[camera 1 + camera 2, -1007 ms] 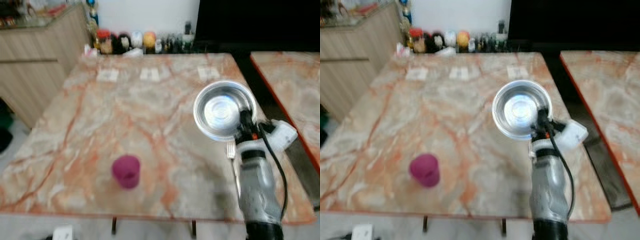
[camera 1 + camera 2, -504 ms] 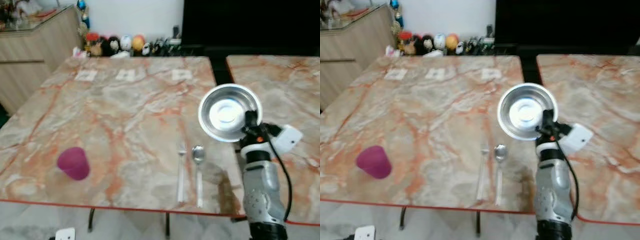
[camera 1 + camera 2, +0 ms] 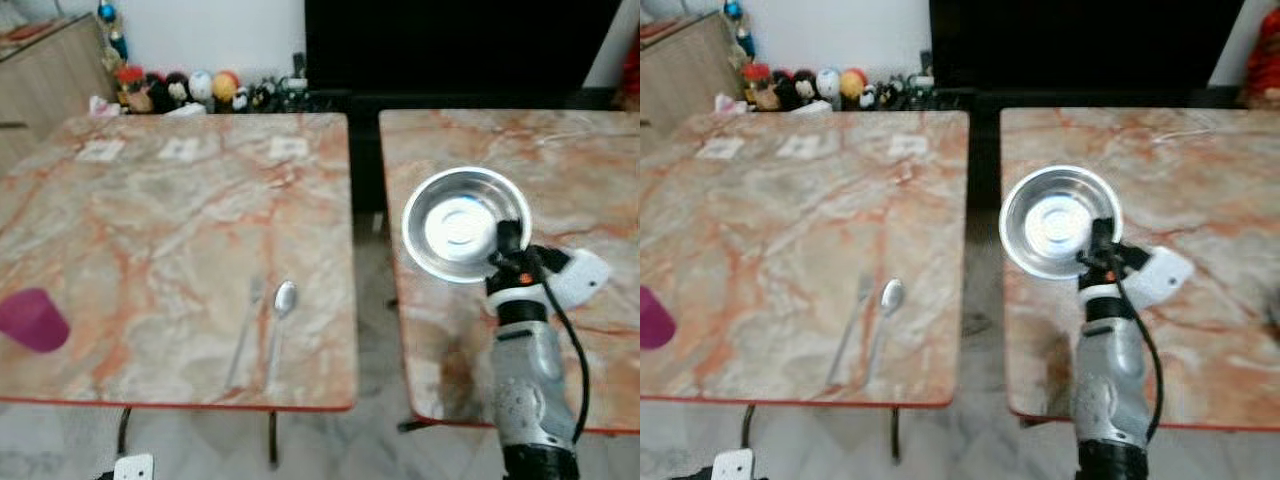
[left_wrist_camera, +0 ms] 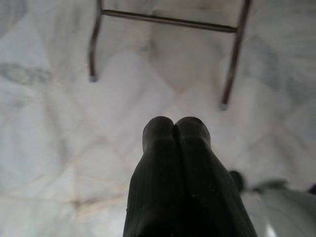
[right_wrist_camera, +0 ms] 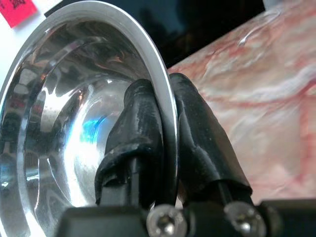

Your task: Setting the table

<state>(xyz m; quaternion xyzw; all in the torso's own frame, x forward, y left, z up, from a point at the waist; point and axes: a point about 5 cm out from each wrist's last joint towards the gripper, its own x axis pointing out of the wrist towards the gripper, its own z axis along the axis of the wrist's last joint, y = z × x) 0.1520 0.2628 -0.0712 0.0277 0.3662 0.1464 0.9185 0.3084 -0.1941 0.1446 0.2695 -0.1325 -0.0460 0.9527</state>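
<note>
We look down on two marble-patterned tables with orange veining and red edges, standing side by side with a narrow gap between them, on a pale tiled floor (image 4: 44, 148). Beyond the left table (image 3: 150, 210) a row of small toys (image 3: 190, 88) lines a white wall, next to a large dark panel (image 3: 460, 45).

On the left table we count one fork (image 3: 244, 335) and one spoon (image 3: 279, 325), lying parallel and just beside each other near the table's front edge, heads toward the wall. One magenta cup (image 3: 32, 320) stands well to the left of them, and three small white cards (image 3: 185, 150) sit in a row near the table's far edge.

There is one steel bowl (image 3: 465, 223), held over the right table (image 3: 590, 180) near its left edge. The right gripper (image 5: 165, 123) pinches its rim, one finger inside and one outside. The bowl is tilted, its open side facing up and toward us.

The left gripper (image 4: 176, 129) hangs above table height over the floor, fingers (image 4: 158, 148) pressed together on nothing, near a table's metal legs (image 4: 94, 44).
</note>
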